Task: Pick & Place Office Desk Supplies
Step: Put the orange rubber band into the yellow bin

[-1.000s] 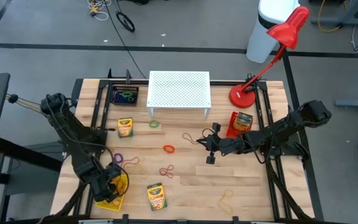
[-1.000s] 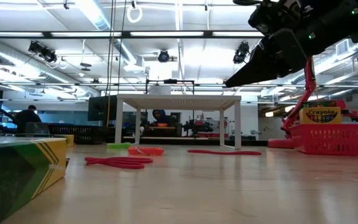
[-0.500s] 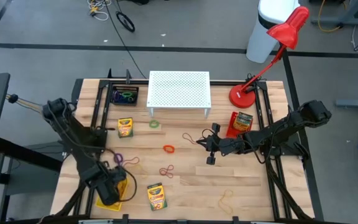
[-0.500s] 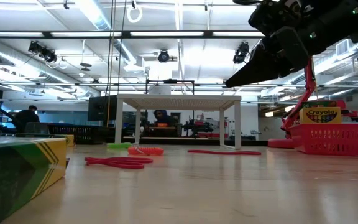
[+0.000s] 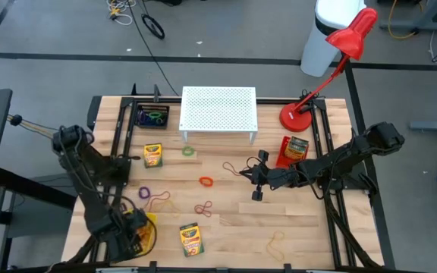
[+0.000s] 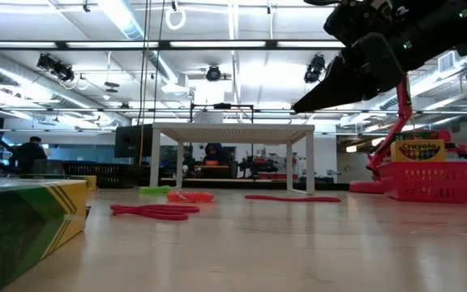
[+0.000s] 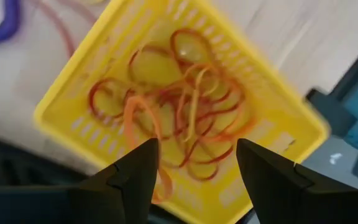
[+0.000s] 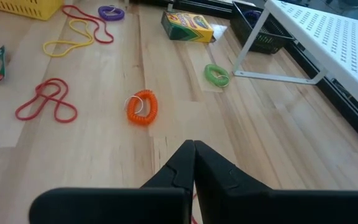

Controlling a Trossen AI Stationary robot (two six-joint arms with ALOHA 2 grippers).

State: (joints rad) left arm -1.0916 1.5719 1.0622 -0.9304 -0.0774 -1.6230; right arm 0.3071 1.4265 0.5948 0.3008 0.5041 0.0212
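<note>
At the desk's front-left corner the left gripper [image 7: 194, 180] hangs over the yellow basket [image 5: 147, 233], its jaws spread apart with nothing between them. The left wrist view shows a tangle of reddish rubber bands [image 7: 185, 118] lying in that basket, one orange strand reaching toward the basket's wall beside a finger. The risk here is that a loose band catches on a finger as the arm lifts and gets dragged back out over the rim.

Just beyond the basket, on the bare wood, lie a purple loop [image 5: 144, 193] and a thin tan band [image 5: 160, 199]. A crayon box [image 5: 152, 155] sits toward the left rear of the desk, near the black bin [image 5: 152, 117] in the back-left area, which holds a green loop. A second crayon box [image 5: 191, 238] lies by the front edge, with a red band [image 5: 203, 208] just behind it.

Mid-desk sit a green loop [image 5: 188, 152] beside the white stand [image 5: 218, 108] and an orange loop [image 5: 205, 181]. A yellowish band [image 5: 274, 243] lies near the front edge.

Right of centre, the right gripper [image 5: 255, 182] hovers with its jaws pressed shut and empty. Flat bands on wood are hard to pinch; shut jaws could simply slide over them or push them away. The red basket [image 5: 288, 155] near the lamp [image 5: 332, 61] holds another crayon box.
</note>
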